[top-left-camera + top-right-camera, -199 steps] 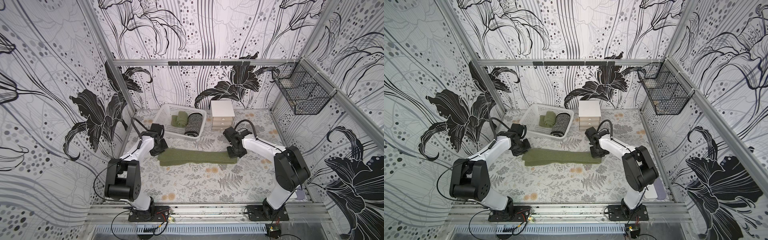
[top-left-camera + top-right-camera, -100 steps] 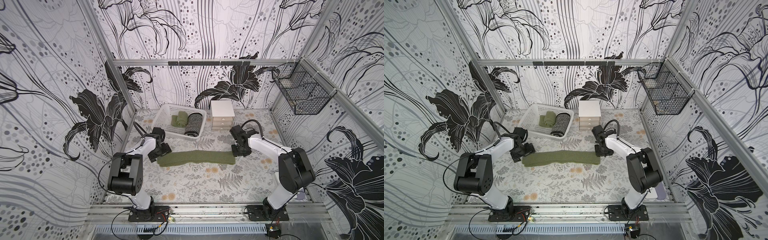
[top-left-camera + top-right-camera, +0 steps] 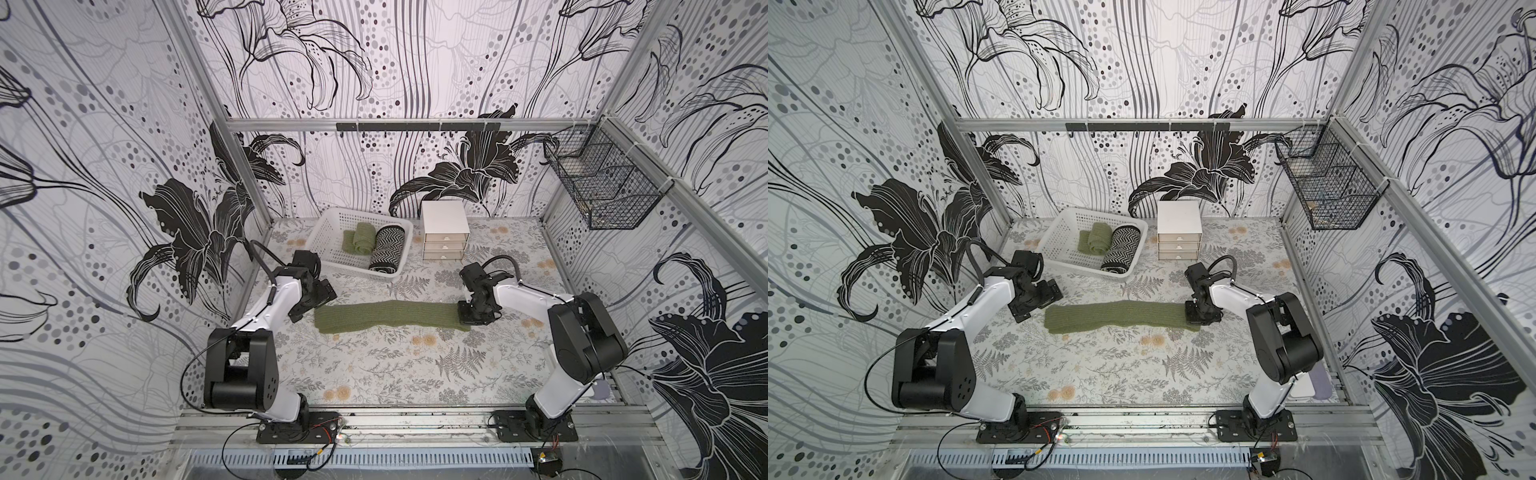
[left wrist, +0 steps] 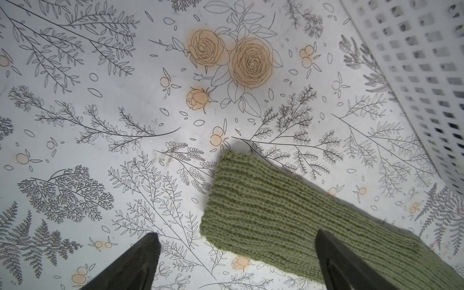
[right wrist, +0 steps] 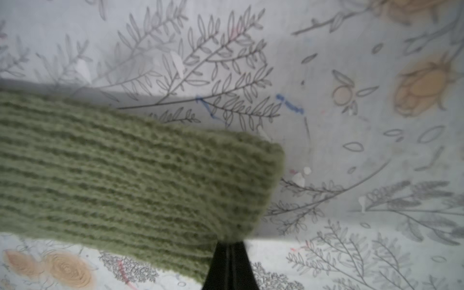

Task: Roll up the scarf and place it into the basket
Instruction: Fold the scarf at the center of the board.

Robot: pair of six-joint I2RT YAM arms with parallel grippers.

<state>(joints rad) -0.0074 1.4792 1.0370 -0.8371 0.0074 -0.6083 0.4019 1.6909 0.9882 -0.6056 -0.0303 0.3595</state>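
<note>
Left gripper (image 3: 312, 302): I see its dark fingers (image 4: 140, 261) spread wide at the left end of the scarf (image 3: 386, 316), gripping nothing. The scarf is olive ribbed knit. It lies as a long flat strip on the floral-print table (image 3: 374, 374), outside the white perforated plastic basket (image 3: 328, 239) and in front of it. Right gripper (image 3: 473, 319): fingers pinched together on the scarf's right end corner. Blue pen marks (image 5: 288, 104) on the table beside it are too blurred to read.
</note>
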